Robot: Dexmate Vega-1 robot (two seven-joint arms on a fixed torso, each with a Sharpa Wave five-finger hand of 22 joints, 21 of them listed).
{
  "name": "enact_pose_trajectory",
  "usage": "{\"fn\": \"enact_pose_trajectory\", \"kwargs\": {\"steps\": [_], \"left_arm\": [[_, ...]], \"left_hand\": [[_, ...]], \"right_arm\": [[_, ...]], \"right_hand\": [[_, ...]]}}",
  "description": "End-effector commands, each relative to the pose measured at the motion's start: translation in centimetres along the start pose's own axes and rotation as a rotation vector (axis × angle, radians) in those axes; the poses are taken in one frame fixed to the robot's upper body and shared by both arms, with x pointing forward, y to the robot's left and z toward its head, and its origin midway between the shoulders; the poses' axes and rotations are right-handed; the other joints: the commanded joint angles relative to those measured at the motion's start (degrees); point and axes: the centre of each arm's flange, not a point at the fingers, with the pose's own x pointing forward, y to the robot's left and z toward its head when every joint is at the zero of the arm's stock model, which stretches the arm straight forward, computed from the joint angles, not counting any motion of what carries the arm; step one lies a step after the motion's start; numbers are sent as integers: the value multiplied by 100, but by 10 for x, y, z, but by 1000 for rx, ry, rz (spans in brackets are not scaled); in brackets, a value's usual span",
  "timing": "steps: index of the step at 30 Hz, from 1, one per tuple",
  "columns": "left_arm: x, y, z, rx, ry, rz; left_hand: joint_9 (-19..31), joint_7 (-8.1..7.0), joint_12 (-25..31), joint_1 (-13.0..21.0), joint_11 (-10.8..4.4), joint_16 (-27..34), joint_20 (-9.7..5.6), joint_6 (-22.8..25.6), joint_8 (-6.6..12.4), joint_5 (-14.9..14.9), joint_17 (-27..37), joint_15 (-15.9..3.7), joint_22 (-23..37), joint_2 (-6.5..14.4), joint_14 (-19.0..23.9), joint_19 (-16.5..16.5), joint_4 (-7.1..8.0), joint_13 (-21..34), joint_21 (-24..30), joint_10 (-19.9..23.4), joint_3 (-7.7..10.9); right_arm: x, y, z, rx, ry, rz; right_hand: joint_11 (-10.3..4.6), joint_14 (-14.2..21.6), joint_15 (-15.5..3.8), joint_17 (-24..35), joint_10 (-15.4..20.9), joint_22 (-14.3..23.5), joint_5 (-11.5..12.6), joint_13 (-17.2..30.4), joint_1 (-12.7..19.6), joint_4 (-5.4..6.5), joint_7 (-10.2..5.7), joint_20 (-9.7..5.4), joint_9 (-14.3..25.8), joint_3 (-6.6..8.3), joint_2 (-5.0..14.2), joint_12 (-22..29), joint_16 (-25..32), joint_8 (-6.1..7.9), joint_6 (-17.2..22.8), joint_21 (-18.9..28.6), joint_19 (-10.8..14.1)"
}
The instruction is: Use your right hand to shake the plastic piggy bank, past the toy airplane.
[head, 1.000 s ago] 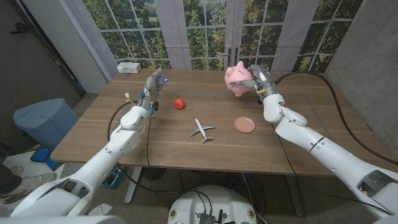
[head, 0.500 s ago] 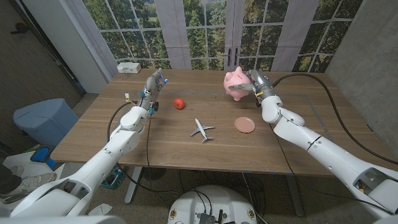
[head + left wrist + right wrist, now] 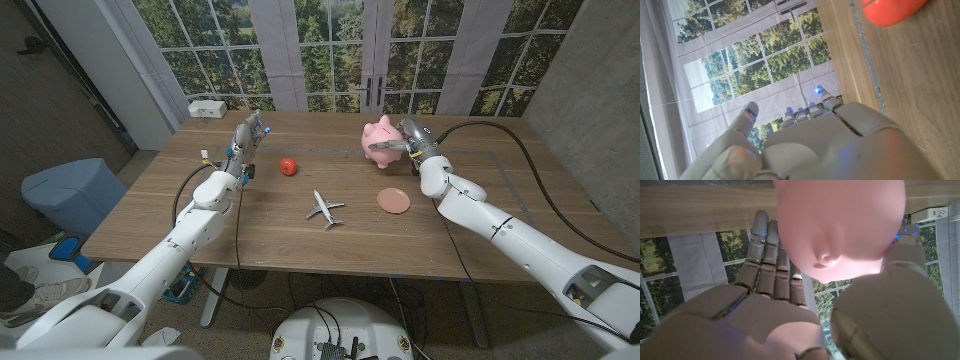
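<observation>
Piggy bank first — pink plastic, held up off the wooden table at the far side, well beyond the toy airplane, with our right hand wrapped around its flank. From the right wrist view we see the pig's rounded body sitting between the fingers on one side and the thumb on the other, so the hold looks like a proper clasp and not a fingertip pinch.

We judge the piggy bank to be on its way down to the table, and the way to do it well is a steady lowering over the same patch of table, with the hold kept firm so the smooth plastic doesn't slide out. Keep it above the bare wood there, clear of the small pink plate that lies nearer to us, just beside the forearm.

Over on the other side our left hand stands raised with its fingers apart, holding nothing, near the small red ball; it has no part in this.
</observation>
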Motion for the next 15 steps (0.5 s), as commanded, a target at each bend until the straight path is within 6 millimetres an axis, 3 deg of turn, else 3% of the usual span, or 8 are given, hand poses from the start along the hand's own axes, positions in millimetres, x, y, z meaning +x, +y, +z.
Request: {"fn": "enact_pose_trajectory", "kwargs": {"steps": [1,15], "left_arm": [[-1,-2,1,4,3,-2],[1,-4,2,8,2,-6]], "left_hand": [[31,4,-1,-56,-15,5,9,5,13,-3,21,-149,15,289,-1,32,-25,16,-32,-25,25],[31,-5,0,-58,-18,2,8,7,13,-4,20,-153,15,279,-8,33,-31,16,-31,-23,20]], "right_arm": [[5,9,-9,-40,49,38],[9,13,-14,-66,82,76]], "right_hand": [[-1893,1685,-2401,-16,1956,13,36,1232,1875,-27,-1388,-1027,433,1653,1906,-15,-30,15,2034,34,-675],[-1915,1679,-2397,-41,1971,12,43,1154,1865,-30,-1396,-1020,391,1644,1890,-84,-113,-22,2024,33,-675]]}}
